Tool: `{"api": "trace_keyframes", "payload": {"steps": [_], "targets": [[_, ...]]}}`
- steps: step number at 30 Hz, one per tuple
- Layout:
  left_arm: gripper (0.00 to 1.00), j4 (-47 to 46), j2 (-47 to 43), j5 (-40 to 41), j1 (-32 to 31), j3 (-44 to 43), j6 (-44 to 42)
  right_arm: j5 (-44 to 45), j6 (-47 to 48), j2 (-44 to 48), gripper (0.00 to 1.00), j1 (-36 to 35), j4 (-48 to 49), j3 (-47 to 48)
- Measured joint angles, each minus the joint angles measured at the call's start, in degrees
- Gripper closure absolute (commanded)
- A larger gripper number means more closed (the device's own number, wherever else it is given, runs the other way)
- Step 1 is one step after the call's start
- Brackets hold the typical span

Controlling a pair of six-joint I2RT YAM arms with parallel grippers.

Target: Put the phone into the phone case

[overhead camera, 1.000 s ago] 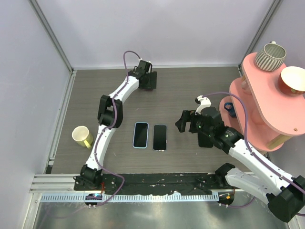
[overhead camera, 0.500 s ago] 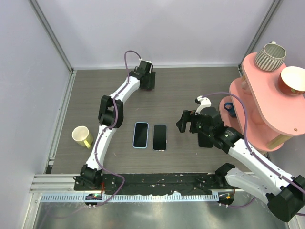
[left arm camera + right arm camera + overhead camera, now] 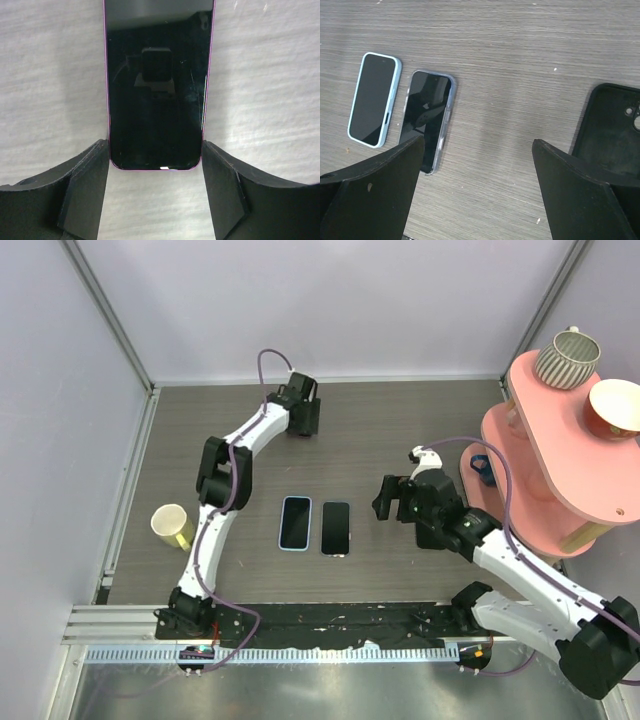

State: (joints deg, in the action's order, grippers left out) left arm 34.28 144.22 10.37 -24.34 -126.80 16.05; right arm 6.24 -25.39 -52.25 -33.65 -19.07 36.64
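Observation:
A black phone (image 3: 336,528) lies flat at mid-table. In the right wrist view (image 3: 426,122) a clear, colourless rim (image 3: 449,105) runs round it, so it appears to sit inside the transparent phone case. My right gripper (image 3: 390,500) hovers to its right, open and empty (image 3: 477,190). My left gripper (image 3: 302,418) is at the far back. Its fingers (image 3: 85,190) grip the near end of a black phone with a pinkish-red rim (image 3: 156,85), close against its edges.
A phone with a light-blue rim (image 3: 295,523) lies just left of the cased one. A black case (image 3: 610,130) lies under my right arm. A yellow mug (image 3: 172,526) stands at the left. A pink shelf unit (image 3: 545,465) with a striped cup (image 3: 566,357) and a bowl (image 3: 614,408) stands at the right.
My left gripper has shifted slightly left and nearer at the back of the table. My right gripper has barely moved. Both mid-table phones lie as before.

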Motion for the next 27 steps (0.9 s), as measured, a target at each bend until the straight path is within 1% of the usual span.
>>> {"api": "trace_keyframes", "payload": {"steps": [4,7,10,12,14,16,17,19,20,22,23,27], "targets": [[0.47,-0.72,-6.14,0.07,0.0,9.79,0.42,4.2,-0.66,-2.43,0.06,0.0,-0.37,0.17],[0.47,-0.66,-10.03,-0.04,0.0,15.87,1.11,9.16,-0.55,-6.6,0.08,0.0,-0.98,1.68],[0.47,-0.76,-13.84,-0.48,0.0,21.73,1.77,14.36,0.04,-13.73,0.11,0.63,-2.14,5.27],[0.47,-0.92,-16.24,-0.83,0.0,25.42,1.99,16.13,0.66,-18.8,0.14,2.03,-2.67,7.96],[0.47,-1.11,-18.49,-1.55,0.0,28.89,2.56,16.68,1.33,-23.02,0.19,4.02,-3.1,10.1],[0.47,-1.53,-20.2,-2.12,0.0,31.63,3.15,16.52,1.73,-25.59,0.21,5.81,-3.43,11.04],[0.47,-1.55,-20.96,-2.43,0.0,32.76,3.37,16.2,1.81,-26.67,0.23,6.88,-3.5,11.15],[0.47,-1.88,-22.01,-2.75,0.0,34.51,3.91,15.63,1.95,-27.74,0.27,8.17,-4.0,11.13],[0.47,-1.97,-22.32,-2.78,0.0,34.99,4.2,15.5,1.97,-27.98,0.32,8.55,-4.13,11.08],[0.47,-2.71,-23.08,-2.75,0.09,36.3,4.57,15.1,1.99,-28.04,0.37,8.92,-3.74,10.16],[0.47,-2.86,-23.5,-2.73,0.09,36.92,4.59,14.84,1.92,-28.04,0.41,8.92,-3.67,9.53],[0.48,-2.58,-24.37,-2.73,0.22,38.01,4.74,14.19,1.49,-28.04,0.48,8.92,-3.48,6.47]]}}
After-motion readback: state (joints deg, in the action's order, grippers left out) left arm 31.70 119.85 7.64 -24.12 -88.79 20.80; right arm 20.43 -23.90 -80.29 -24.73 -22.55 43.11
